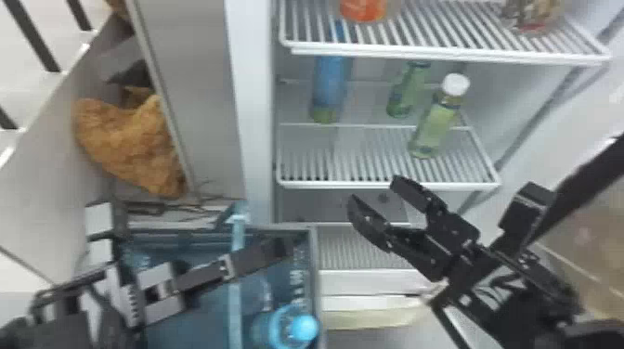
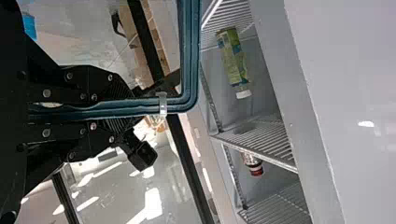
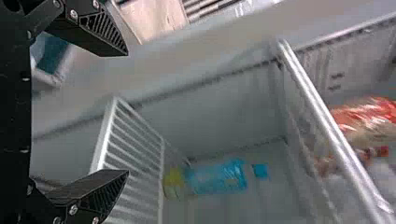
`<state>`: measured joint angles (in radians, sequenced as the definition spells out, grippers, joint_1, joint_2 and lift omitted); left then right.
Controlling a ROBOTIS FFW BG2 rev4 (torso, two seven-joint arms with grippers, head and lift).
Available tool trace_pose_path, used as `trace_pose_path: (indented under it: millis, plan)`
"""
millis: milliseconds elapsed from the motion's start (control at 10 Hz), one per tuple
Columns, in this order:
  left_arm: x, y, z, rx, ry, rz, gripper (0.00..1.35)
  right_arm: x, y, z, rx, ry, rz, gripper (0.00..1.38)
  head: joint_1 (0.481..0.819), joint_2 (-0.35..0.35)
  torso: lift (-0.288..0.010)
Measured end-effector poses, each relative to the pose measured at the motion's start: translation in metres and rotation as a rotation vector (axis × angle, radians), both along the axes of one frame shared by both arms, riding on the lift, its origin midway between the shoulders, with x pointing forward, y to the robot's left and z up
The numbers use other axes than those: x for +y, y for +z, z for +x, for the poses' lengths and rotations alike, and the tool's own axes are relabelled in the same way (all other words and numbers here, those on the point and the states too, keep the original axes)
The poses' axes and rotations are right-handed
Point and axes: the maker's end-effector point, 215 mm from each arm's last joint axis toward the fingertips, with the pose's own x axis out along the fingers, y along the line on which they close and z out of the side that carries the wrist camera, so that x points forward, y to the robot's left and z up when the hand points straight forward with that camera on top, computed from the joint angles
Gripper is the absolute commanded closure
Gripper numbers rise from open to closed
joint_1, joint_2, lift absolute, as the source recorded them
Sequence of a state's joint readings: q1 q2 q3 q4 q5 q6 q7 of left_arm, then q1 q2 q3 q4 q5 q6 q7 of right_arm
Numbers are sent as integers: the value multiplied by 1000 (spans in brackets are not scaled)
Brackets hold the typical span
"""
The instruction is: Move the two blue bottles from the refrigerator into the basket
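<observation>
My right pincer [image 1: 372, 190] is spread wide with nothing between its two fingers, right of centre in the head view, in front of the refrigerator [image 1: 253, 116]. My left pincer [image 1: 282, 247], lower left of centre there, is clamped on the handle of the basket [image 1: 317, 278], as my left wrist view shows. I count two blue bottles: the shelved blue bottle [image 1: 330, 86] stands in the upper middle of the head view, at the back of the middle shelf [image 1: 371, 185], and the basket's blue bottle [image 1: 290, 327] is inside the basket, bottom centre, cap up. Two green bottles share that shelf to the right: the rear green bottle [image 1: 407, 90] and the white-capped green bottle [image 1: 436, 123]. Along the top edge, one orange item [image 1: 364, 8] and one patterned item [image 1: 531, 14] rest on the top shelf [image 1: 445, 53].
</observation>
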<state>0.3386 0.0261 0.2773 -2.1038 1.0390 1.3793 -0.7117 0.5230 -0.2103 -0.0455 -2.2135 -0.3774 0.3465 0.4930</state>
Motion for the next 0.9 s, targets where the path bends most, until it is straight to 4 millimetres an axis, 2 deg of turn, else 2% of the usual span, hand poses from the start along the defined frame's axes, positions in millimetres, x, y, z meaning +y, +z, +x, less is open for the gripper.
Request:
trace_pose_path:
  millis: [300,600,900]
  plan:
    - [-1,-2,-1,8,-3,-3,1199,-23,13,30,-91,-91,-36,154,695,-176,-220]
    - [-2,-3,-2,10,-7,-3,1199,-44,18,70,-151,-171,-67,131,695,-197,-220]
    - [-3,-3,-2,12,-8,-6,1199,-53,22,111,-180,-208,-87,121,695,-200,-220]
